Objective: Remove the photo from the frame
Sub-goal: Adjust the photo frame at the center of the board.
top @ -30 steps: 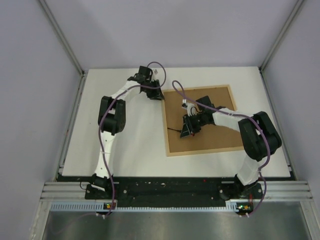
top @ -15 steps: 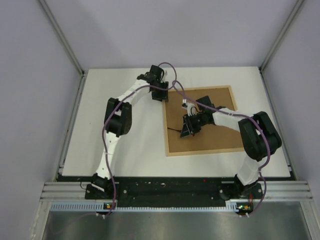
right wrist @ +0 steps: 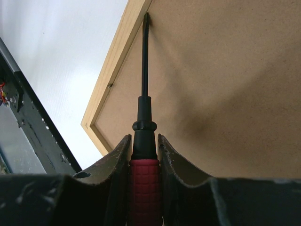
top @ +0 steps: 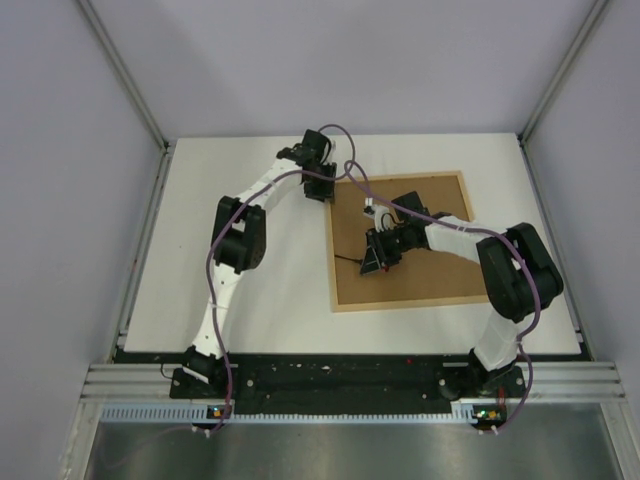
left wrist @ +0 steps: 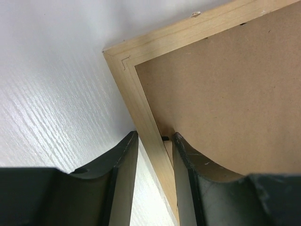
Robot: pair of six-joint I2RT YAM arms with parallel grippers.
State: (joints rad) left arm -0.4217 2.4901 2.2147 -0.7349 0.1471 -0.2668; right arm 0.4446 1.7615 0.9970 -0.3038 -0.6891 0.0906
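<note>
Top external view: a light-wood picture frame (top: 333, 250) lies flat on the right half of the white table (top: 270, 300), back side up. Its brown backing board (top: 430, 275) fills the opening. The front face is turned down against the table and hidden, so the photo cannot be seen. The right arm crosses the board and covers part of it. From above the frame looks nearly square, so its long axis is hard to judge. It sits slightly turned, its far edge running a little farther away toward the right.

The left gripper (top: 321, 190) is at the frame's far left corner. In the left wrist view its fingers (left wrist: 124, 160) stand partly apart, one on each side of the wooden rim. A strip of table shows between the outer finger and the wood, and nothing is clamped. A small dark tab (left wrist: 164, 138) sits at the board's edge between them, too small to make out.

The right gripper (top: 375, 262) hangs over the board and is closed on a screwdriver (right wrist: 143, 141) with a red handle. Its black shaft points at the seam where board meets rim.
</note>
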